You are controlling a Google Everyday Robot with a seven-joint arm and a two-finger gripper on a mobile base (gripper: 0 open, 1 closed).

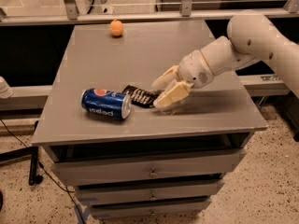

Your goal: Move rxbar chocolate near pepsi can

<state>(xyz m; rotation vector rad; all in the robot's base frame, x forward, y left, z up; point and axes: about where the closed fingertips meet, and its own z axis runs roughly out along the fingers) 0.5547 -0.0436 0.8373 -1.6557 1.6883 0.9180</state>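
The blue pepsi can (106, 103) lies on its side on the grey table (140, 50), near the front left. The rxbar chocolate (139, 96), a flat black wrapper with white lettering, lies flat just to the right of the can, its left end touching it. My gripper (155, 96) comes in from the right, low over the table. Its two cream fingers (171, 95) stand apart on either side of the bar's right end. The gripper is open.
A small orange ball (117, 28) sits at the table's back left. The table stands on a drawer cabinet (149, 171). My white arm (252, 41) reaches in over the right side. A metal rail runs behind the table.
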